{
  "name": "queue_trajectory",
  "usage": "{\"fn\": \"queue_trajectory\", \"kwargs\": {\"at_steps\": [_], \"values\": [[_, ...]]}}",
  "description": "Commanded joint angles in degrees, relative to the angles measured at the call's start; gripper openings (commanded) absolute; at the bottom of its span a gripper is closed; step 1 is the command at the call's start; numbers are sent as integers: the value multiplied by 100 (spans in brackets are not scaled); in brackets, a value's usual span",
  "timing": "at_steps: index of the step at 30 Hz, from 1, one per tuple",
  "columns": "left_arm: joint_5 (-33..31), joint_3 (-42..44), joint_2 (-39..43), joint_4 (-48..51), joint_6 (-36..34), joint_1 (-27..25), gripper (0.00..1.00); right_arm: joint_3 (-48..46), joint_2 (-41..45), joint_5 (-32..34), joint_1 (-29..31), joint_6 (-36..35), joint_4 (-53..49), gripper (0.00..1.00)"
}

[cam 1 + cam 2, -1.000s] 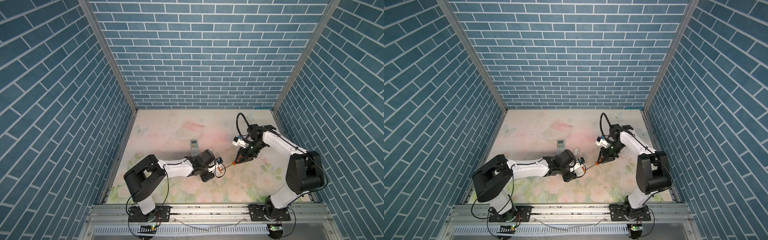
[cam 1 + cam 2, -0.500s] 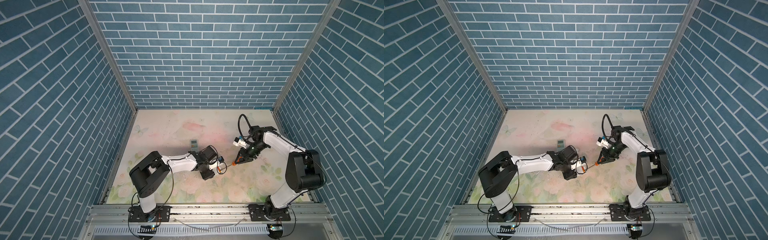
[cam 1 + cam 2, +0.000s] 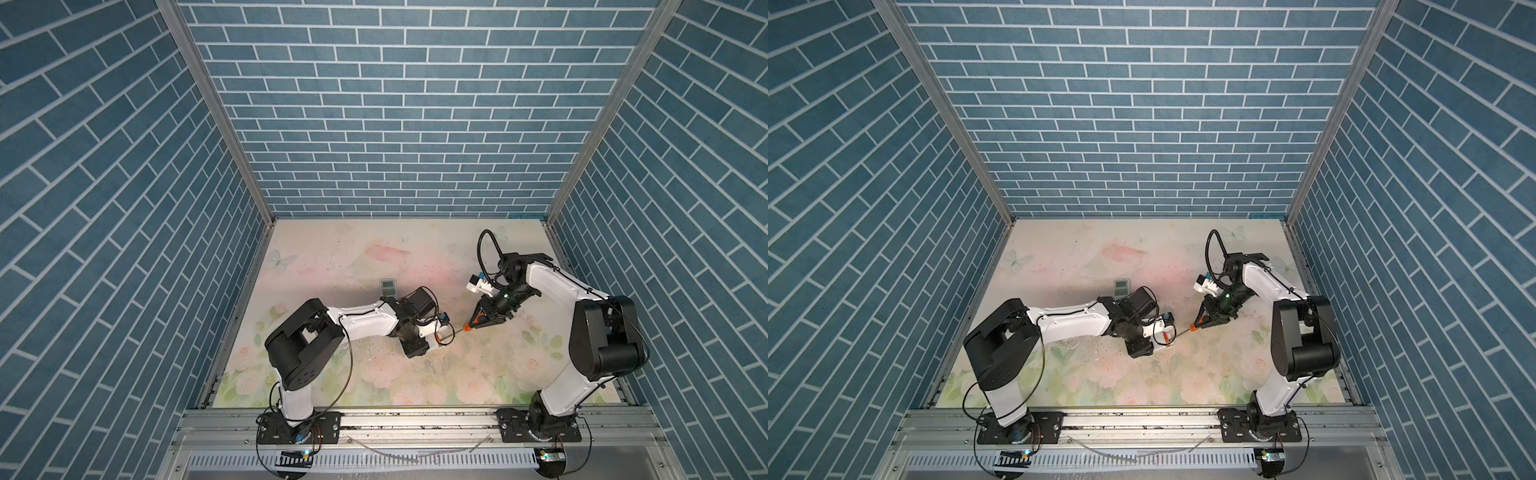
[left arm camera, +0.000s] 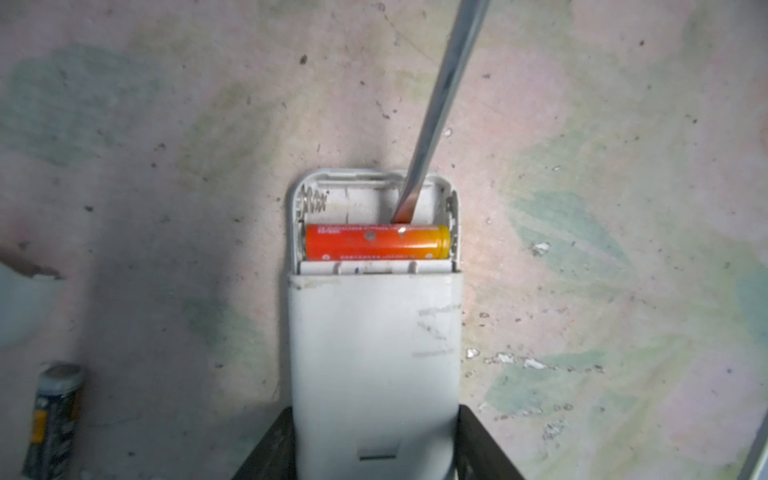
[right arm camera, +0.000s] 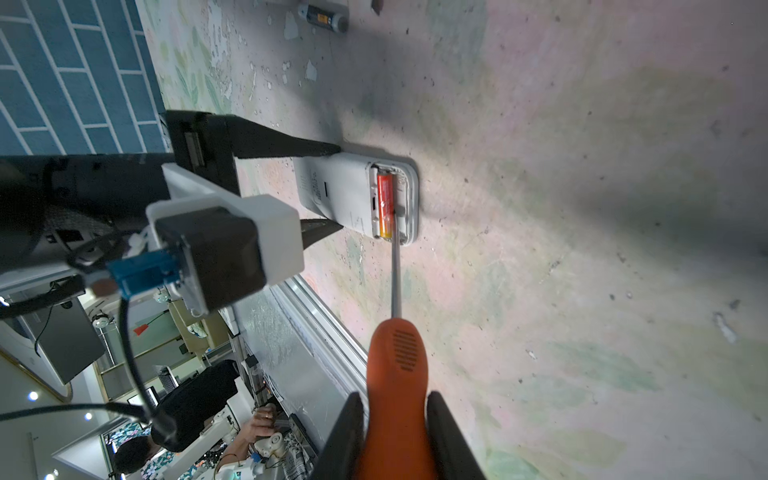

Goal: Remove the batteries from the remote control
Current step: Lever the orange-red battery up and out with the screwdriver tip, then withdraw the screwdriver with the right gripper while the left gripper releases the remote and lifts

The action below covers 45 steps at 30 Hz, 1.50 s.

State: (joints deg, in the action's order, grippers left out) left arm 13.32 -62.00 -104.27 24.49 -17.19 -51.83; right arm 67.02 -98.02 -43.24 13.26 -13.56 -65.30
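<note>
My left gripper (image 4: 376,419) is shut on the white remote control (image 4: 374,353), which lies back-up on the table with its battery bay uncovered. One orange battery (image 4: 378,242) lies in the bay, and the slot beside it is empty with its spring showing. My right gripper (image 5: 395,401) is shut on the orange handle of a screwdriver (image 5: 397,357). The screwdriver's metal shaft (image 4: 440,95) reaches into the empty slot, its tip against the battery. A dark battery (image 4: 54,419) lies loose on the table. In both top views the grippers (image 3: 438,336) (image 3: 1208,318) meet mid-table.
A second small grey device with a screen (image 3: 388,287) lies just behind my left wrist. A white curved piece (image 4: 20,307) shows near the loose battery. The table mat (image 3: 374,257) is flaked and scratched. Blue brick walls close three sides, and a metal rail runs along the front.
My left arm has swung its elbow and wrist toward the back, and the wrist now covers the near end of the grey device. The remote and my right gripper have hardly moved.
</note>
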Motion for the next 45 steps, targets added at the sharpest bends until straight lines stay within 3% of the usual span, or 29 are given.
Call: {"fn": "queue_trajectory", "kwargs": {"at_steps": [1, 8, 14, 22, 38, 42, 45], "values": [[-287, 74, -402, -698, -14, 95, 17, -231, -512, -462, 248, -334, 596, 0], [-271, 105, -375, -726, 75, 95, 17, -265, -581, -421, 249, -322, 599, 0], [-401, 187, -284, -717, 154, 97, 17, -172, -176, -205, 248, -187, 547, 0], [-393, 372, -89, -805, 282, 95, 17, -24, 361, -423, 239, 34, 676, 0], [-374, 425, -85, -850, 391, 51, 16, 263, 803, -297, 231, 161, 559, 0], [-460, 407, -51, -744, 569, 51, 17, 318, 1136, 8, 230, 294, 521, 0], [-501, 552, 83, -816, 809, 51, 25, 338, 1403, 417, 180, 495, 506, 0]]}}
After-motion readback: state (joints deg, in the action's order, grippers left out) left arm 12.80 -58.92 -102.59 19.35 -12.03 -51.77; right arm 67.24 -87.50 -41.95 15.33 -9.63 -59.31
